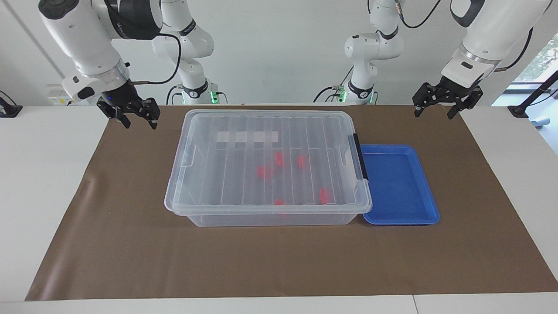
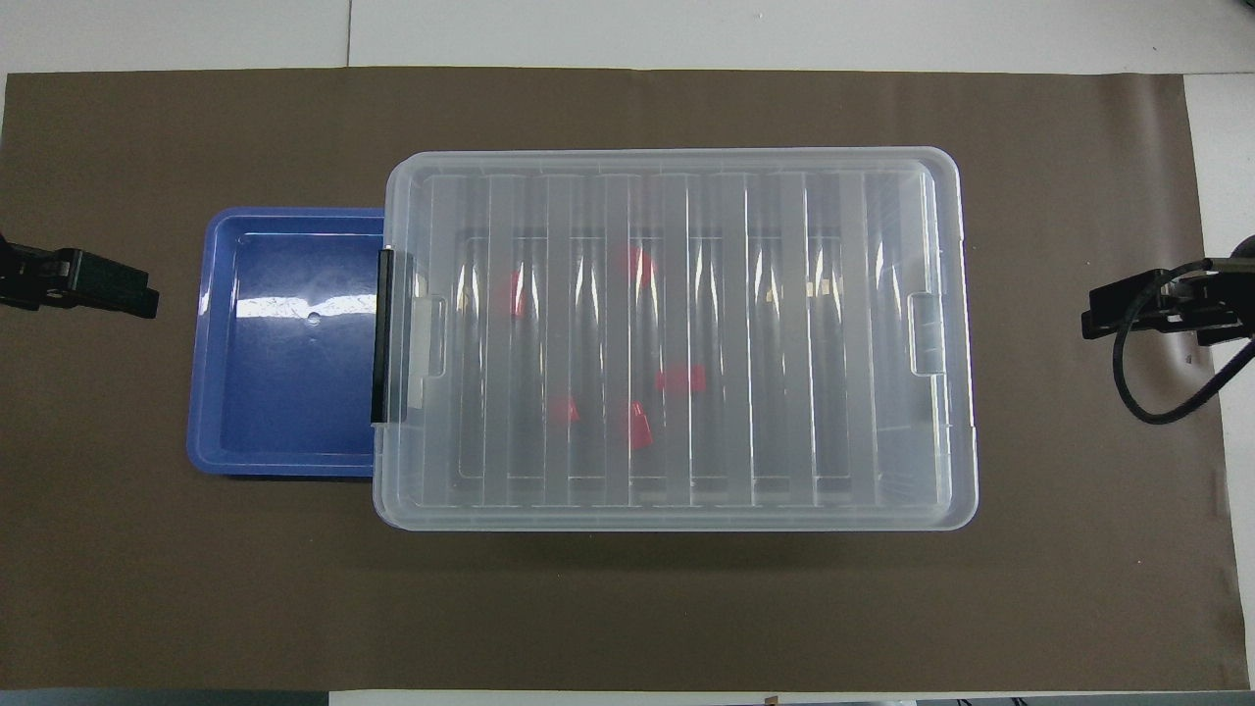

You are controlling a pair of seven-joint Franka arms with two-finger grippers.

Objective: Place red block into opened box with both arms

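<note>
Several red blocks [image 1: 265, 171] lie scattered inside the box [image 1: 268, 168], seen through its ribbed clear lid, which sits on top. The box's long axis runs from one arm's end of the worktop [image 1: 35, 174] to the other, its black latch facing the blue tray [image 1: 399, 185] just beside it. Brown paper [image 1: 130, 244] covers the white worktop below a pale wall. The right gripper [image 1: 128, 114] and left gripper [image 1: 440, 104] hang with jaws released, empty, off either end of the box.

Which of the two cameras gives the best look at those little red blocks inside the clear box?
The overhead view: it looks straight down through the lid, so the red blocks sit apart. The facing view shows the same blocks slantwise, blurred by the box's ribbed lid.
</note>
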